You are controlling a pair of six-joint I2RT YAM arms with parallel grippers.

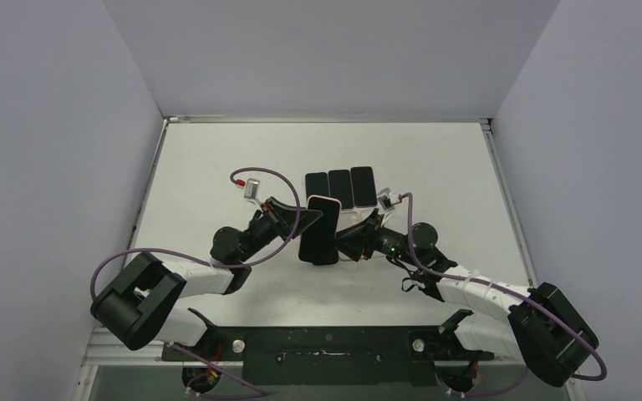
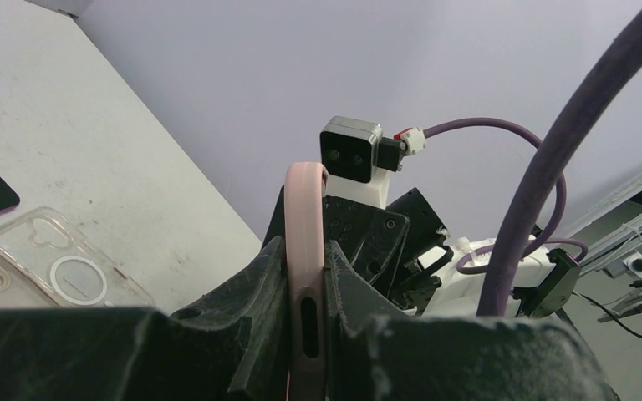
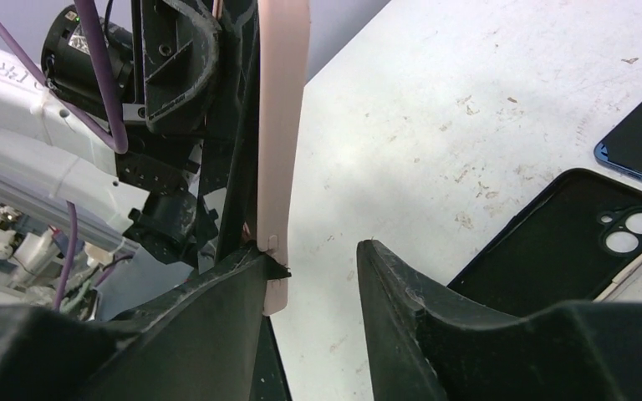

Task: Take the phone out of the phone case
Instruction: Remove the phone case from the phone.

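Nearest: left gripper point(image 2: 305, 284) clenched on the pink phone case point(image 2: 304, 209), phone point(image 1: 318, 238) inside, held roughly flat in the air over mid-table. Right gripper point(image 3: 313, 267) released, one finger touching the case rim, the other apart. Case looks soft and grippy, phone stiff and slick, so peel at a corner lip. Three dark phones point(image 1: 340, 188) lie beyond, toward the far edge.

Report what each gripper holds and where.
Left gripper clamps the pink-cased phone across its faces near one edge. Right gripper open, holding nothing.
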